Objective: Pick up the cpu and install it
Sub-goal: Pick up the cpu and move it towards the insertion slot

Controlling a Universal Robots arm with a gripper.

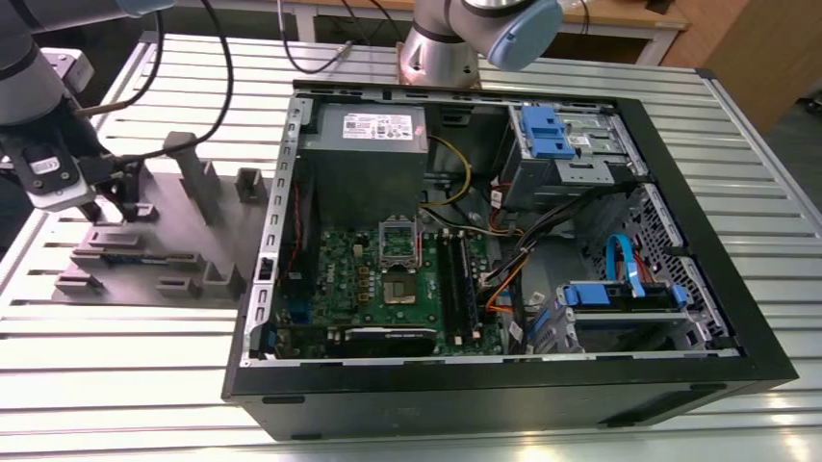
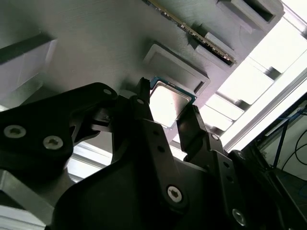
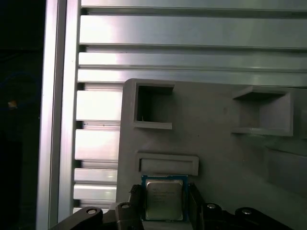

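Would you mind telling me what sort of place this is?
Probably a robotics lab bench for PC assembly: an open computer case lies on a slatted aluminium table, beside a grey parts fixture, where a robot arm hangs over the cpu.

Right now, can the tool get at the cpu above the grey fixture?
Probably yes. In the second wrist view the tool is right at the cpu, which is held between the gripper fingers just above the grey fixture.
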